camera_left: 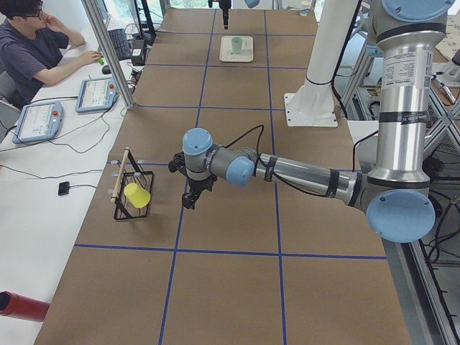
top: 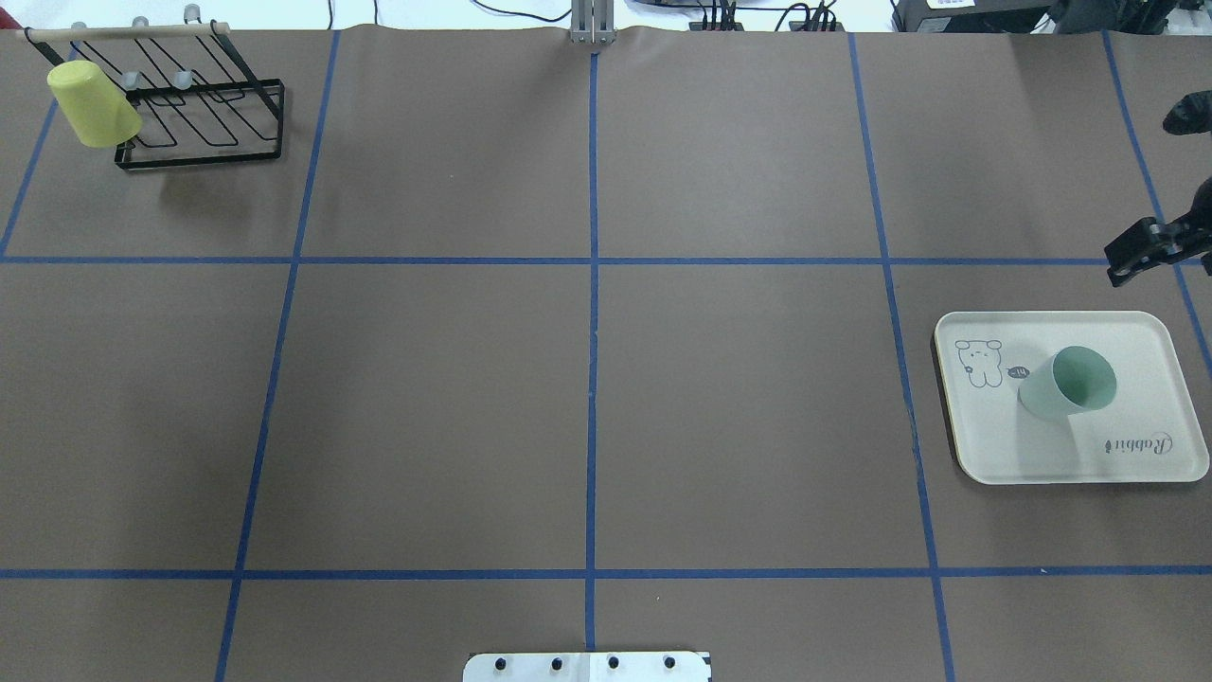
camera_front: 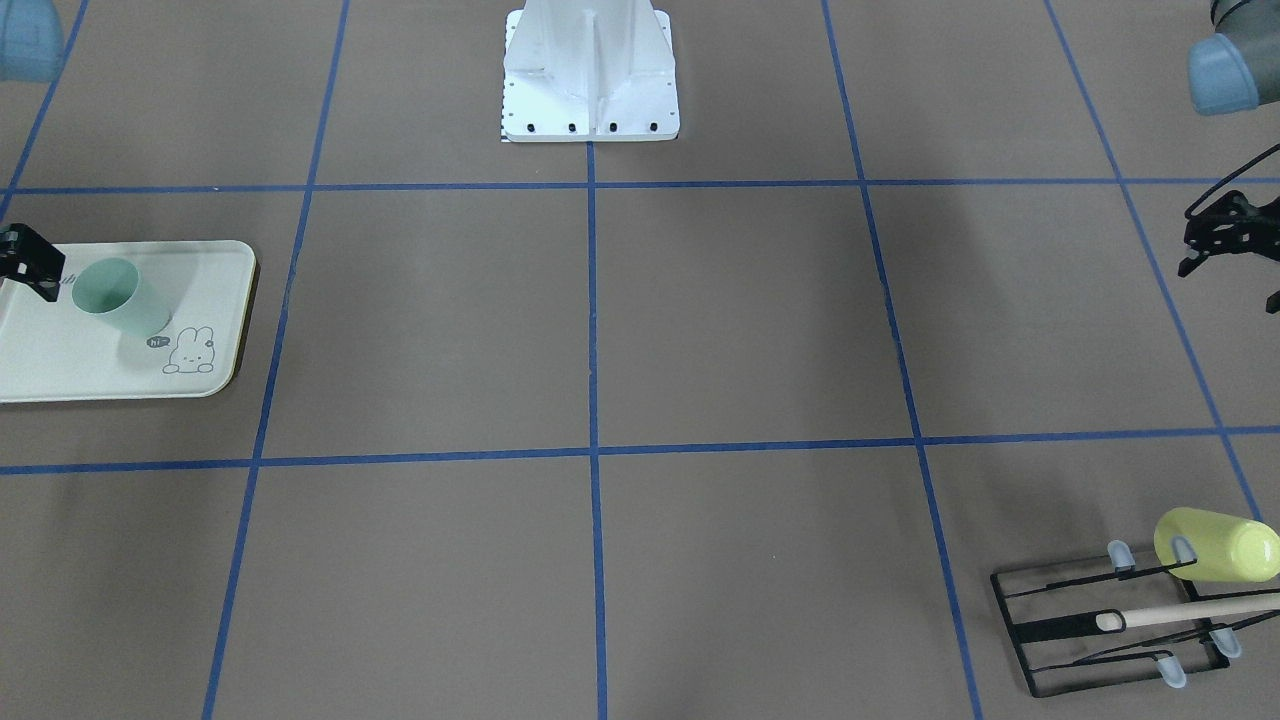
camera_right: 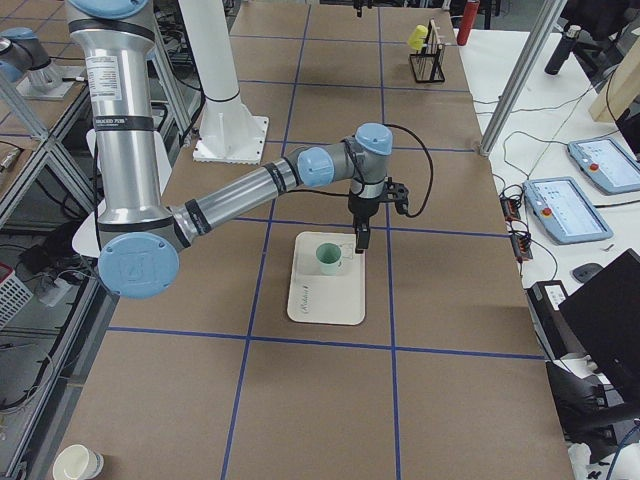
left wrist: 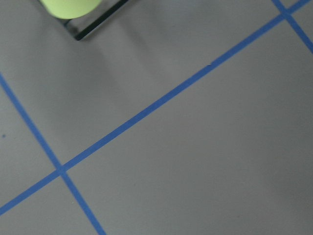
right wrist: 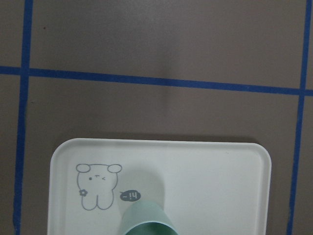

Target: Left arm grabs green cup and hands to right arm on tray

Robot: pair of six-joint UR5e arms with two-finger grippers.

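Observation:
The pale mint-green cup (top: 1070, 384) stands upright, mouth up, on the cream rabbit tray (top: 1141, 464). It also shows in the front view (camera_front: 120, 297) and the exterior right view (camera_right: 328, 258). My right gripper (top: 1150, 248) hangs above the tray's far edge, apart from the cup. Its jaws look open and empty, partly cut off by the frame edge in the front view (camera_front: 25, 262). My left gripper (camera_front: 1190, 240) hovers over bare table near the rack, open and empty. It is out of the overhead view.
A black wire rack (top: 204, 123) with a wooden bar stands at the table's far left corner. A yellow-green cup (top: 93, 104) hangs on it. The white robot base (camera_front: 590, 80) is at the table's middle edge. An operator (camera_left: 36, 47) sits beside the table.

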